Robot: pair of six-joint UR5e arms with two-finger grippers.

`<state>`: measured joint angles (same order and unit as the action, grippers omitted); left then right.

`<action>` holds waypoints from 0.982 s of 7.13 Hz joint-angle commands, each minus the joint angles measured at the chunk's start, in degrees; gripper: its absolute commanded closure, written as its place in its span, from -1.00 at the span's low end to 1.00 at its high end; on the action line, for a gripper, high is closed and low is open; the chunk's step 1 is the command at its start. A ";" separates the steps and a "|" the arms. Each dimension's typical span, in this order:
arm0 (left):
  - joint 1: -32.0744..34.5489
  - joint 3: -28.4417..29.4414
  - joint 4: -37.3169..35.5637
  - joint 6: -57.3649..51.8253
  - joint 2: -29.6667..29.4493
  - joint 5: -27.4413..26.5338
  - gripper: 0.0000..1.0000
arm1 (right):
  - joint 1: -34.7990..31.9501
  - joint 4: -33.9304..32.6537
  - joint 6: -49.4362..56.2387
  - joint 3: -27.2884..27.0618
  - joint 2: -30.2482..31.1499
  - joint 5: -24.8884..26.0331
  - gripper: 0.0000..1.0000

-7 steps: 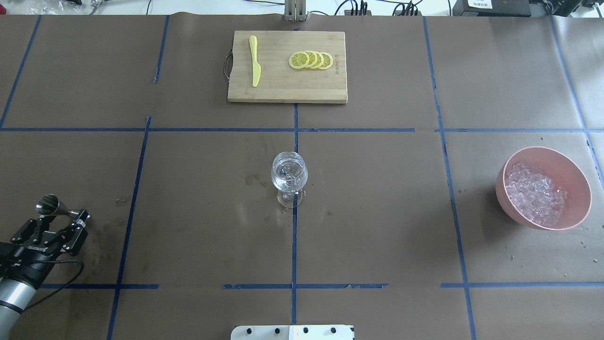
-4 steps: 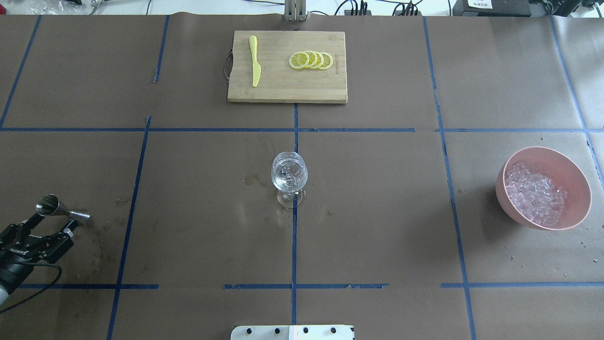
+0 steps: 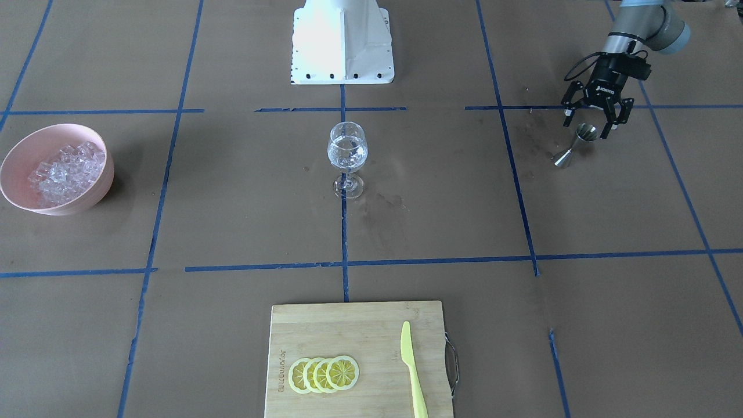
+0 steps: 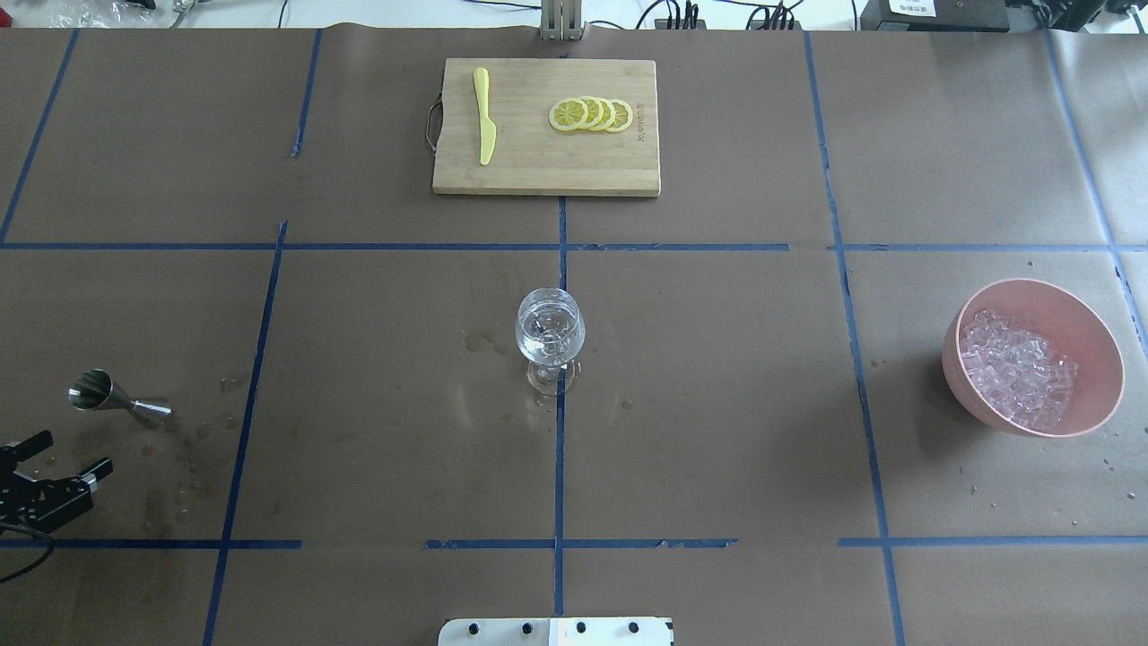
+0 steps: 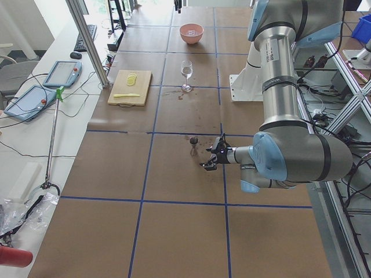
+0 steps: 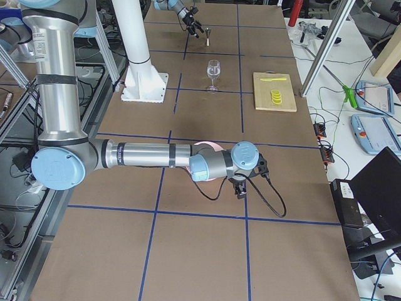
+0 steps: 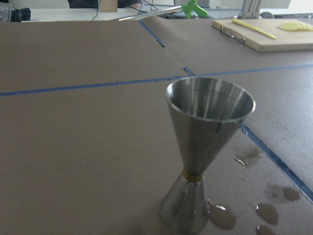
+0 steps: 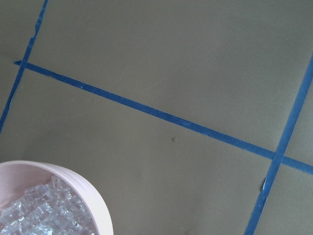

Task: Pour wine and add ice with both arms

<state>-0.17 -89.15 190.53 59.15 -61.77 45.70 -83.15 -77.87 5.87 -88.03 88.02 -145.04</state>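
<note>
A steel jigger point(image 4: 115, 397) stands alone on the table at the near left, and its upper cup point(image 7: 210, 100) looks empty. No wine shows in any view. My left gripper point(image 4: 76, 451) is open, just in front of the jigger point(image 3: 574, 145) and apart from it. A stemmed glass point(image 4: 550, 336) holding something clear stands at the table's middle. The ice point(image 4: 1018, 368) fills a pink bowl point(image 4: 1099, 359) at the right. My right gripper point(image 6: 240, 190) hangs by that bowl point(image 8: 93, 205); I cannot tell whether it is open or shut.
A bamboo cutting board point(image 4: 538, 170) at the far middle carries a yellow knife point(image 4: 484, 117) and lemon slices point(image 4: 592, 114). Wet spots point(image 7: 266, 213) lie around the jigger's foot. The robot's white pedestal point(image 3: 342, 40) stands at the near edge.
My left gripper, which was around the jigger's waist, has drawn back toward the robot's side. The jigger stays upright on the table.
</note>
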 commanded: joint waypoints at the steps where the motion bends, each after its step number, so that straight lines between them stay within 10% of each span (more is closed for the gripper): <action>1: 2.79 -0.33 3.17 -0.27 4.10 4.36 -0.98 | 0.00 0.09 -0.16 -0.21 -0.22 0.20 -1.00; 7: 44.30 4.40 0.65 -22.11 -3.07 48.93 -0.98 | 11.47 0.18 -24.25 -15.38 3.82 7.98 -1.00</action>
<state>33.91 -86.93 192.92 42.30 -61.67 82.09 -76.52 -77.71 -10.87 -98.82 91.11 -141.66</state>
